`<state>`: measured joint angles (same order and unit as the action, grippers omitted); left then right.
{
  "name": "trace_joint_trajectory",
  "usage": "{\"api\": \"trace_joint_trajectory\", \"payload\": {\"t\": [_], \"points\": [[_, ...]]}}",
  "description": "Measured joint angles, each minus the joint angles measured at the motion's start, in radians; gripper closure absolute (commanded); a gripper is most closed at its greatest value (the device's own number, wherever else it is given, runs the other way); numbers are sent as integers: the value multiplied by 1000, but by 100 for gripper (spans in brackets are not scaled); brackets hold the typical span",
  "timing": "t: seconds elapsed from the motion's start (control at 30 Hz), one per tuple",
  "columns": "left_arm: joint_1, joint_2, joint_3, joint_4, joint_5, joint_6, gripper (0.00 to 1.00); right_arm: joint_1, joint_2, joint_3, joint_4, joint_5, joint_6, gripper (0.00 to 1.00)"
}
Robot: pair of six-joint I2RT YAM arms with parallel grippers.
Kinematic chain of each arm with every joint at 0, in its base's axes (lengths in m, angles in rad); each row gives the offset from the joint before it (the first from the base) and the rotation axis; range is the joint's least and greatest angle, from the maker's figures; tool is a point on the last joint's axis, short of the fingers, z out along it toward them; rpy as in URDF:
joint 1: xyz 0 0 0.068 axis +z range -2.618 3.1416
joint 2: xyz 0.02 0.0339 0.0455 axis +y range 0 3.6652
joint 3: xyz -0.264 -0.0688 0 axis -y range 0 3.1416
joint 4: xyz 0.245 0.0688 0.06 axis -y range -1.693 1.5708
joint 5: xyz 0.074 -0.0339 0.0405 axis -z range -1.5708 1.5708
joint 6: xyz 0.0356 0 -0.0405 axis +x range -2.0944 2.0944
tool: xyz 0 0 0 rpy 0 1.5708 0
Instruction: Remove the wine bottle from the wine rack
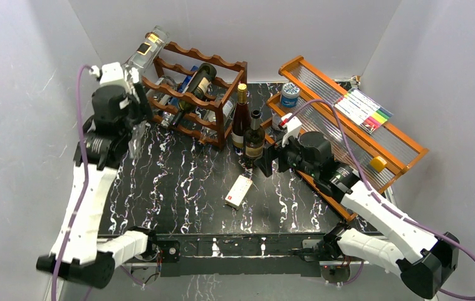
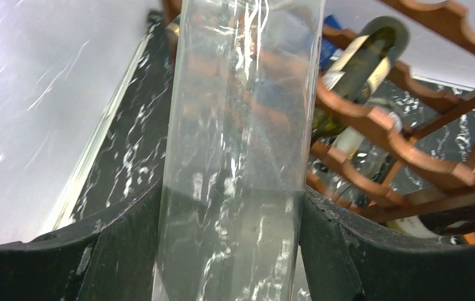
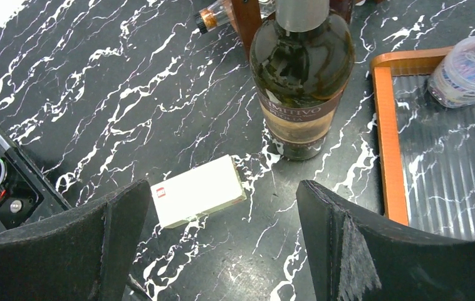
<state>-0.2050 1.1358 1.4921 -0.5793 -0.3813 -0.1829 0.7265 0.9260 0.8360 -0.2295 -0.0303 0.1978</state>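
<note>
Wine bottle (image 1: 147, 47) of clear glass sits pinched in the left jaws (image 2: 230, 241). In the left wrist view one finger (image 2: 122, 251) presses on each side of the glass, and the bottle runs straight out between them and past both edges of the frame. From above it is held up in the air, tilted, just beside the near left corner of the wine rack (image 1: 213, 59). It rests in none of the scallops.

The right jaws (image 3: 221, 194) are spread wide and grip nothing. They hang low over the counter (image 1: 178, 182), right of the rack.

Counted: one rack at the far side of the counter, left of centre. One dark bottle with a cream label (image 1: 200, 81) and one clear labelled bottle lie slanting across its upper rails. More bottles lie in the lower tiers, too overlapped to count. Two upright bottles stand on the counter just right of the rack. The gold-capped one (image 1: 241, 119) is farther away, and the dark brown-labelled one (image 1: 254, 138) is nearer, straight ahead of the right jaws. One white box (image 1: 238, 191) lies flat on the counter on the near side of them. One orange-brown stepped shelf (image 1: 341, 135) stands at the right, carrying one blue-lidded jar (image 1: 289, 94), one pack of coloured markers (image 1: 363, 108) and one yellow block (image 1: 378, 163).
</note>
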Motion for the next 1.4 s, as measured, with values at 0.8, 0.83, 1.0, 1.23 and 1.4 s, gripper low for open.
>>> {"api": "trace_joint_trajectory", "payload": {"t": [0.8, 0.83, 1.0, 1.23, 1.4], "points": [[0, -282, -476, -370, 176, -678, 100, 88, 167, 51, 131, -79, -5, 2], [0, -282, -498, -369, 210, -716, 100, 117, 167, 50, 153, -79, -19, 2], [0, -282, -565, -363, 320, -851, 100, 296, 174, 28, 300, -110, -127, 2], [0, -291, -597, -325, 399, -976, 100, 513, 329, 2, 566, -142, -379, 2], [0, -290, -648, -315, 465, -1046, 100, 570, 495, 2, 718, -148, -512, 3]]}}
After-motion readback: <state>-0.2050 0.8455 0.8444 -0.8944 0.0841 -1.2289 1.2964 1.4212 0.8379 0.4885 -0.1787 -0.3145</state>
